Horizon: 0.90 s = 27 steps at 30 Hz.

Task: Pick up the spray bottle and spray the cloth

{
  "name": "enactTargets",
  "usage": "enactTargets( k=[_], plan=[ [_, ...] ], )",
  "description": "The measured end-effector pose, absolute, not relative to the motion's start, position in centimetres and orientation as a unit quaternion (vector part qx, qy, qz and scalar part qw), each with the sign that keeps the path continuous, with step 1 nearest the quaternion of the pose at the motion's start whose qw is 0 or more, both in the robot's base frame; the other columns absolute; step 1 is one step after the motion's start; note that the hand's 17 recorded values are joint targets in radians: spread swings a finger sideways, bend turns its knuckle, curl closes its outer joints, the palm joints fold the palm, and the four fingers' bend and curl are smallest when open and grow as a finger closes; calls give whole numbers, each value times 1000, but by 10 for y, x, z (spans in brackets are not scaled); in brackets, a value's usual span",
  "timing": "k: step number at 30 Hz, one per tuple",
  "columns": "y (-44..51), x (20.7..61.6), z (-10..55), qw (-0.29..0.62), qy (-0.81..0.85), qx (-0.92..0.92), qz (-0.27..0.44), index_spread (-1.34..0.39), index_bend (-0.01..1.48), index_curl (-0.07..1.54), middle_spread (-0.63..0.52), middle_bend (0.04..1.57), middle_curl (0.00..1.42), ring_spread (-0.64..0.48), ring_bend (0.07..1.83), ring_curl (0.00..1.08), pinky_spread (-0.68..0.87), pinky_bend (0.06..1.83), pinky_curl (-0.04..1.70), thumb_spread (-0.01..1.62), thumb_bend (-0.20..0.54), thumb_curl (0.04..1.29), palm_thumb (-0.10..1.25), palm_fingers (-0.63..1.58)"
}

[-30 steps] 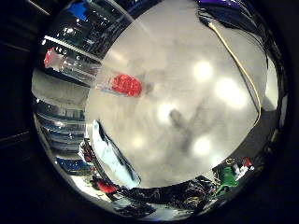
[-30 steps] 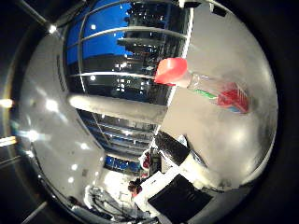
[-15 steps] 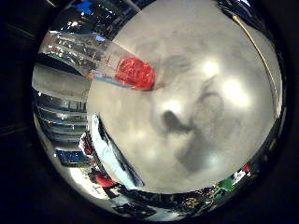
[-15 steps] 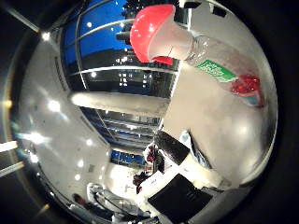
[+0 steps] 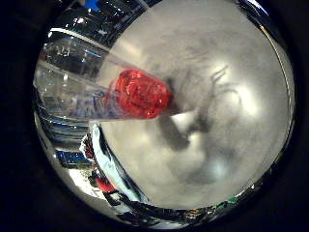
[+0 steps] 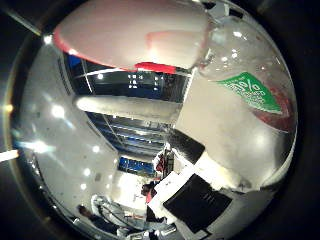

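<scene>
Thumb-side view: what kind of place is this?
Probably a large indoor hall or lab: a high ceiling with lights, a big round pillar, and a grey table under the spray bottle.

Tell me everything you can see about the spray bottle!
The spray bottle is see-through plastic, with a red end and a big pinkish-red spray head. A green label sits on its clear body. It looks to be standing upright on the pale grey table, and it fills much of both views, so it is close to the palm. Nothing is seen gripping it.
</scene>
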State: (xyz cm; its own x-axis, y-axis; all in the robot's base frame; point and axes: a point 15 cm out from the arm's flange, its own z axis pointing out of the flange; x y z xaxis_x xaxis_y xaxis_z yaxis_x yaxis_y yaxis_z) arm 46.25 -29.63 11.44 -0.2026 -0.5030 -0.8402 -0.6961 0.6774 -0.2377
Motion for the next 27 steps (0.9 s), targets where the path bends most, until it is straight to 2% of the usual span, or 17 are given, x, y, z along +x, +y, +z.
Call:
enactTargets(
  k=[3, 5, 7, 8, 9, 10, 11, 12, 16, 18, 22, 27],
  plan=[
    [-284, 472, 110, 495, 765, -399, 106, -222, 178, 301, -34, 418, 406, -2, 528, 290, 270, 315, 267, 1030, -21, 313, 622, 514],
    [-279, 479, 112, 494, 761, -407, 107, -268, 196, 329, -97, 495, 445, -72, 621, 318, 139, 347, 262, 1021, -22, 316, 640, 683],
    [-272, 484, 113, 493, 758, -413, 111, -301, 181, 341, -142, 538, 474, -118, 688, 343, 11, 443, 278, 1014, -21, 318, 656, 808],
    [-268, 487, 113, 493, 755, -417, 112, -348, 216, 365, -178, 623, 512, -174, 792, 368, -146, 591, 306, 1008, -12, 326, 692, 1136],
    [-265, 491, 114, 492, 753, -422, 112, -356, 227, 379, -184, 638, 523, -180, 805, 381, -175, 623, 327, 1004, -12, 327, 700, 1150],
    [-263, 495, 116, 492, 751, -426, 112, -376, 300, 427, -193, 707, 561, -201, 873, 423, -237, 708, 372, 999, -8, 334, 733, 1249],
    [-261, 498, 117, 492, 748, -430, 112, -388, 331, 452, -199, 736, 579, -211, 904, 443, -272, 745, 393, 995, -11, 337, 745, 1237],
    [-257, 500, 118, 493, 746, -433, 113, -400, 490, 525, -193, 848, 626, -221, 983, 480, -287, 841, 443, 984, -2, 350, 804, 1357],
    [-254, 512, 137, 498, 733, -451, 104, -383, 849, 741, -178, 1116, 745, -225, 1225, 588, -277, 1126, 611, 952, -8, 393, 936, 1247],
    [-250, 513, 145, 502, 727, -456, 106, -355, 964, 809, -172, 1198, 777, -221, 1301, 623, -259, 1194, 682, 937, -12, 414, 974, 1191],
    [-238, 513, 174, 513, 706, -475, 112, -302, 1074, 873, -144, 1306, 799, -212, 1374, 669, -218, 1268, 809, 928, 9, 492, 1087, 1136],
    [-207, 493, 205, 469, 681, -543, 144, -270, 1118, 895, -123, 1366, 787, -214, 1403, 702, -193, 1271, 935, 908, -10, 557, 1118, 1091]
  ],
)
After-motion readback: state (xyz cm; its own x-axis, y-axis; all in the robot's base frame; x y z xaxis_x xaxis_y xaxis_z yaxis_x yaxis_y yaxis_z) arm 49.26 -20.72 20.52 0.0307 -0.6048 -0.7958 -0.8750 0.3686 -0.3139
